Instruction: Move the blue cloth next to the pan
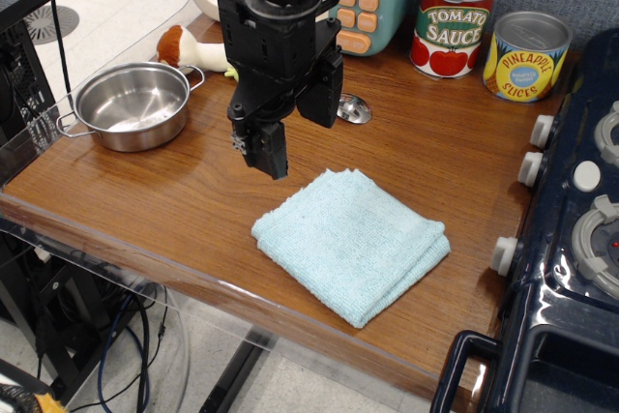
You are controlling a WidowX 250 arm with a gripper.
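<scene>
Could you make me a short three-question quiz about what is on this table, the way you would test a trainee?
1. True or false: the blue cloth is touching the pan.
2. Multiple choice: what does the label on the red and white can say? A) Pineapple Slices B) Tomato Sauce C) Baked Beans
3. Fill in: the gripper hangs above the wooden table, between the pan and the ____.

Key
1. False. Bare wood lies between them; the pan sits at the left, the cloth near the front edge.
2. B. The yellow can beside it reads Pineapple Slices.
3. Blue cloth. The gripper holds nothing.
</scene>
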